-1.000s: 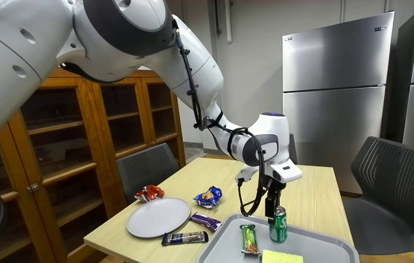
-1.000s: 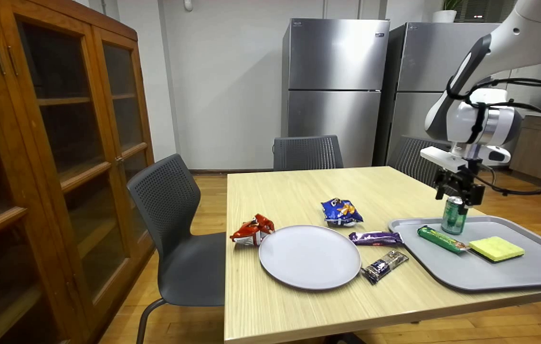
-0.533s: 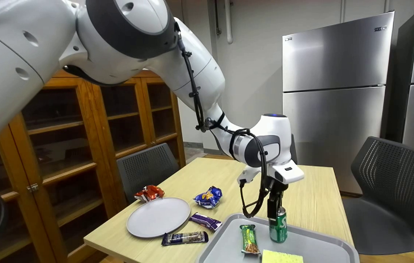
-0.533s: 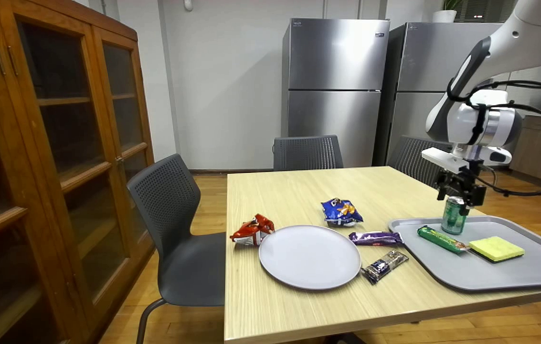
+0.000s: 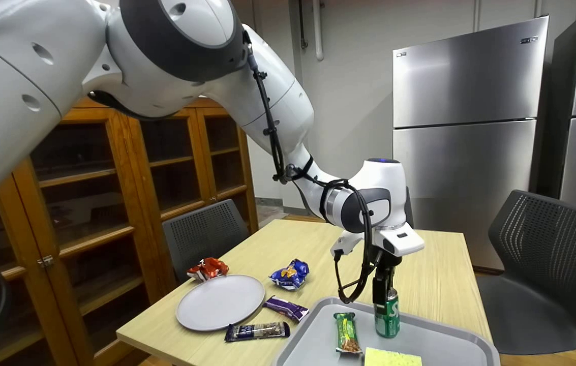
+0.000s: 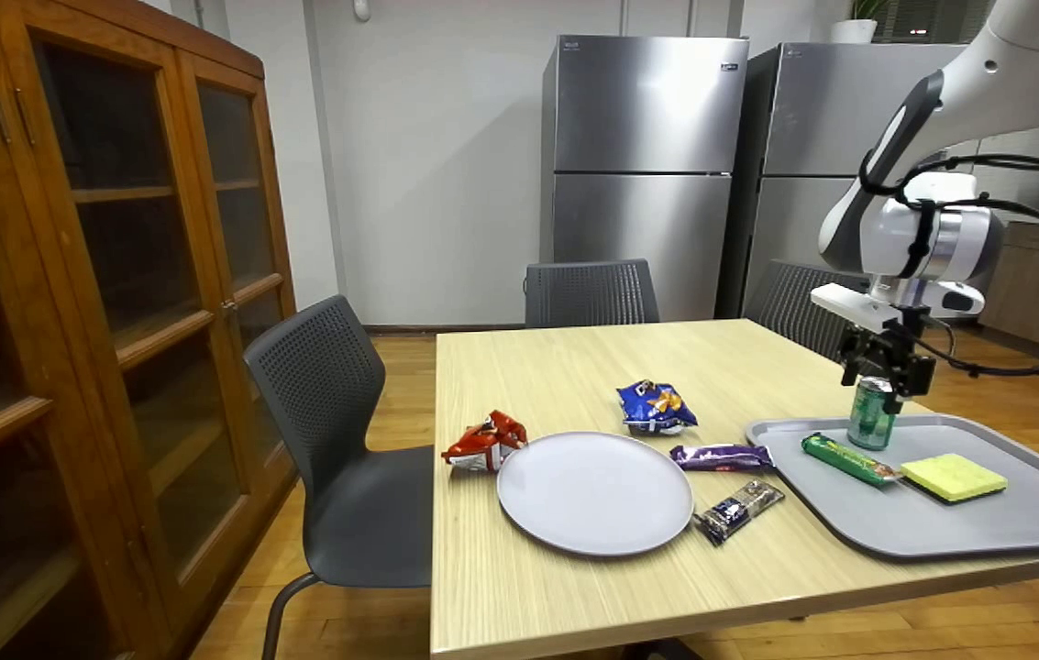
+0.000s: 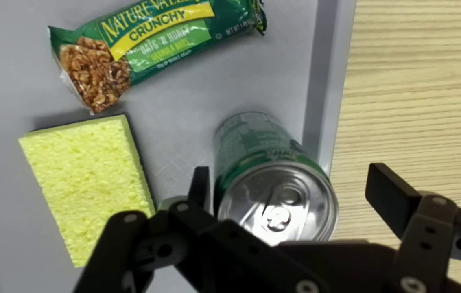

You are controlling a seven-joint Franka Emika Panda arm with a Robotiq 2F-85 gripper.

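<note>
We have the gripper (image 7: 289,187) with its fingers (image 7: 391,199) wide apart, the green soda can (image 7: 275,183) upright between them; we'd expect it stiff but slick, heavy if full, best held square across its upper wall. Outside the finger nearer the can we see the yellow sponge (image 7: 88,179), and farther from both, the Nature Valley Oats 'n Honey granola bar (image 7: 157,42).

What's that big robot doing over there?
The robot arm has its gripper down at the top of a green soda can. The fingers are wide open, one on each side, so it isn't squeezing the can. The can stands upright on a gray tray, with a Nature Valley granola bar and a yellow sponge lying near it. On the table beside the tray are a plate and some wrapped snacks.
</note>
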